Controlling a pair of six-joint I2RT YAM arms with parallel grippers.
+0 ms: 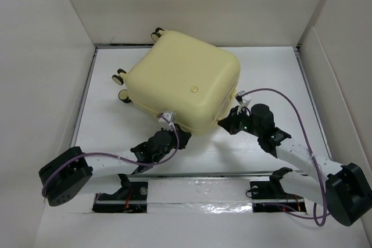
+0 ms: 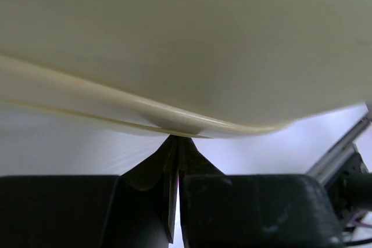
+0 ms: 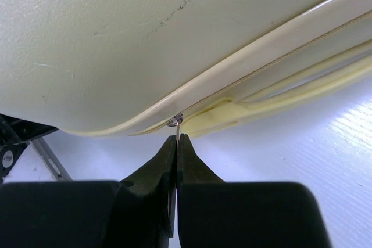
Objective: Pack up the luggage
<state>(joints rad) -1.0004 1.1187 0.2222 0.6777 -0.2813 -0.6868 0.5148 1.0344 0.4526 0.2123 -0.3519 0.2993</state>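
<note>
Luggage [image 1: 183,79] closed, contents hidden, your L gripper [image 2: 176,139] clenched at its 7 o'clock edge, R gripper [image 3: 176,137] pinching zip pull [image 3: 178,124] at 5 o'clock

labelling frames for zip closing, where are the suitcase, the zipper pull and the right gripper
suitcase [image 1: 183,79]: top view, middle of its yellow shell
zipper pull [image 3: 178,125]: right wrist view, the metal tab at the seam
right gripper [image 3: 176,139]: right wrist view, between its closed fingertips

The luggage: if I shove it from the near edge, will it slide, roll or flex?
Likely slides, not rolls: the luggage lies flat, wheels sticking out sideways. It looks hard and smooth, so little flex, but probably slippery. The right gripper pinches the zipper pull; tugging might drag it along.
</note>
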